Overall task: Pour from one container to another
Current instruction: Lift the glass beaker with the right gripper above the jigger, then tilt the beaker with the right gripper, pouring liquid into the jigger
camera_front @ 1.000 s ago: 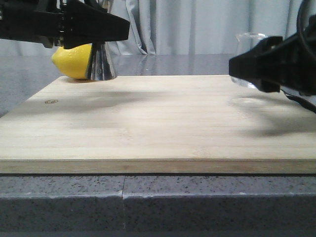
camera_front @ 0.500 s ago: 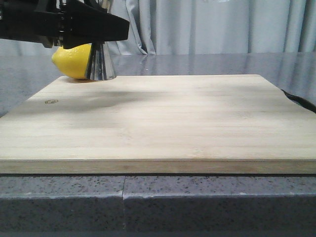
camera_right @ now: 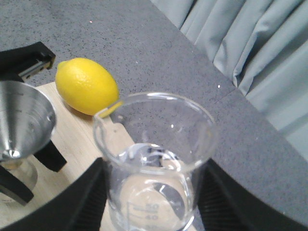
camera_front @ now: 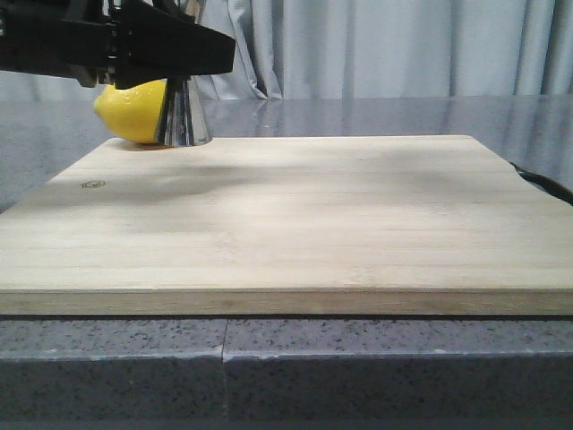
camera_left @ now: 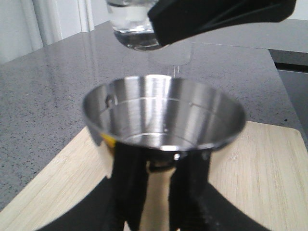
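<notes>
The steel jigger is in the air above the left part of the wooden board, with my left gripper shut on its narrow waist. In the left wrist view its open cup is empty, with black fingers on either side below it. The clear glass beaker holds clear liquid, and my right gripper is shut on it. It hangs in the air above and just beyond the jigger's cup, seen as the beaker in the left wrist view. Beaker and right gripper are outside the front view.
A yellow lemon lies right behind the jigger at the board's far left corner, the same lemon seen in the right wrist view. Grey speckled countertop surrounds the board. Grey curtains hang at the back.
My right gripper, with the beaker, has left the front view from the board's right side and now hangs over the jigger. The left gripper and jigger have not moved.
</notes>
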